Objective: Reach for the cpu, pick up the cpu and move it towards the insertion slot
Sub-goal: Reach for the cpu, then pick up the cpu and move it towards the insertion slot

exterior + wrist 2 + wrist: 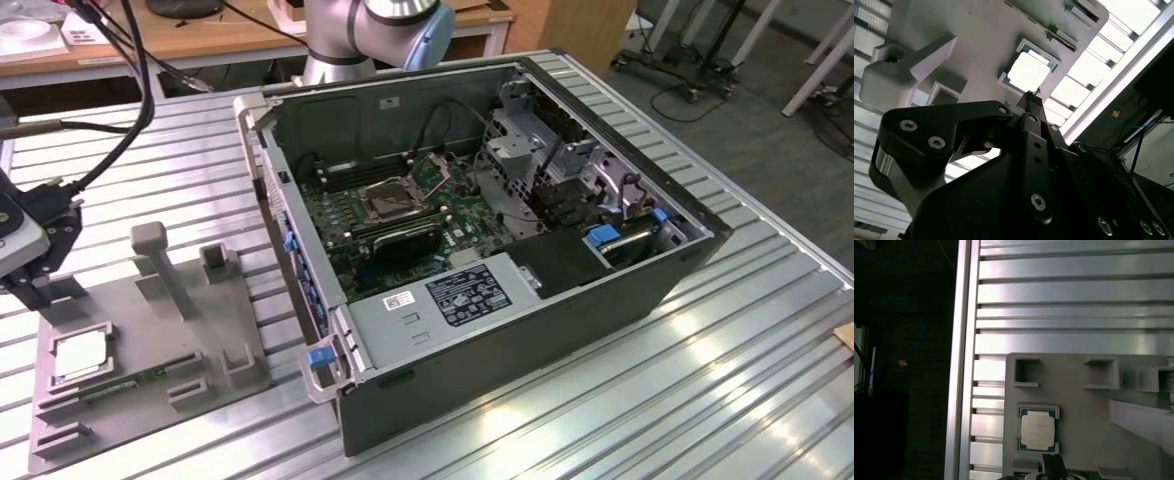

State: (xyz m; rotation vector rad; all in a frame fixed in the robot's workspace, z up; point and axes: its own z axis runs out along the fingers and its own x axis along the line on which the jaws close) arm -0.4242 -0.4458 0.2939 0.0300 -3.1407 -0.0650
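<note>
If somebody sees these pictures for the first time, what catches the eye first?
The open computer case in the middle of the exterior view, with the insertion slot on its board. At that view's left, the cpu lies in a grey tray, and the gripper hangs near it.

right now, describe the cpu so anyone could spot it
To the exterior view's left of the open computer case is a grey tray. On it lies the cpu, a silvery-white square, unlike the long green memory stick beside it.
</note>
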